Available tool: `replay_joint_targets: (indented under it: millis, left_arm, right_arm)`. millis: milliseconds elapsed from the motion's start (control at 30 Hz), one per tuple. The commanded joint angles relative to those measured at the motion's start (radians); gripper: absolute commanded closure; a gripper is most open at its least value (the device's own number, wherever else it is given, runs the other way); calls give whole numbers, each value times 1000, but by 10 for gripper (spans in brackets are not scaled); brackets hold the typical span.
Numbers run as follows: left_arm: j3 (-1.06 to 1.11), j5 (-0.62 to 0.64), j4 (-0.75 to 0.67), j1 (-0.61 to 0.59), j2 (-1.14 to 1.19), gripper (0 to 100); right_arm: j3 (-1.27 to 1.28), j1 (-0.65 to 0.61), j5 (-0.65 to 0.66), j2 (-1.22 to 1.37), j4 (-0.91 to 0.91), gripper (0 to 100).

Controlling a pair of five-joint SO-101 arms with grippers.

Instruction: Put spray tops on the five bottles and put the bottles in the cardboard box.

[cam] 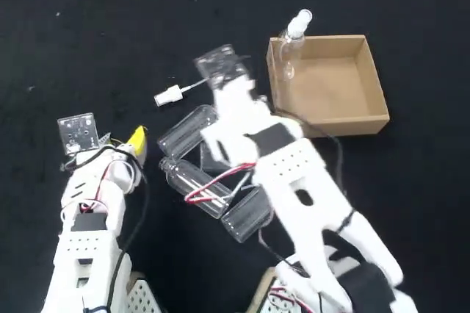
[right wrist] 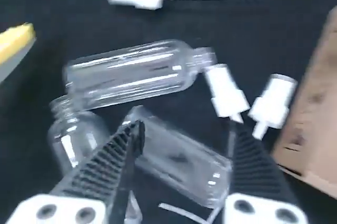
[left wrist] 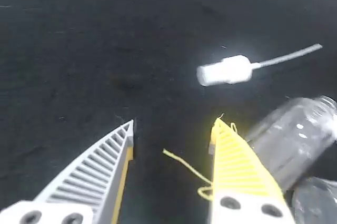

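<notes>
Bottles lie uncapped on the black table (cam: pixel 88 34). The nearest bottle (right wrist: pixel 181 163) rests between the right gripper's (right wrist: pixel 187 129) widely spread black fingers (right wrist: pixel 108 163), and neither finger clamps it. A second bottle (right wrist: pixel 131 74) lies crosswise just past the fingertips, and a third bottle (right wrist: pixel 73 134) lies outside one finger. Two spray tops (right wrist: pixel 226 93) sit beyond the other fingertip, near the cardboard box (right wrist: pixel 316 103) wall. A capped bottle (cam: pixel 292 45) stands at the box's far corner. The right arm stretches forward, low over the pile. The left gripper (left wrist: pixel 174 126) is spread and empty, pointing at a loose spray top (left wrist: pixel 226 70) ahead of its tips. A clear bottle (left wrist: pixel 292 140) lies beside its yellow finger (left wrist: pixel 234 166).
</notes>
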Motion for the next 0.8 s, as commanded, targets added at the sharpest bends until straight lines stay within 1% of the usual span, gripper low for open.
replay_joint_targets:
  millis: [0, 67, 200, 467, 533, 767]
  left_arm:
    - [-44, 11, -18, -31, -17, 773]
    - [-42, 37, -20, -31, -17, 773]
    - [-42, 43, -20, -33, -17, 773]
    - [-44, 37, -20, -27, -17, 773]
    - [-44, 37, -20, -27, -17, 773]
    - [-45, 37, -21, -35, -17, 773]
  right_arm:
    - [-125, -54, -95, 54, 21, 734]
    - [-163, -52, -209, 94, 20, 734]
    - [-240, -55, -420, 193, 20, 731]
    - [-437, -55, -710, 467, -2, 730]
    - [-481, -57, -741, 521, 0, 730]
    - [-573, -57, -752, 615, 0, 730]
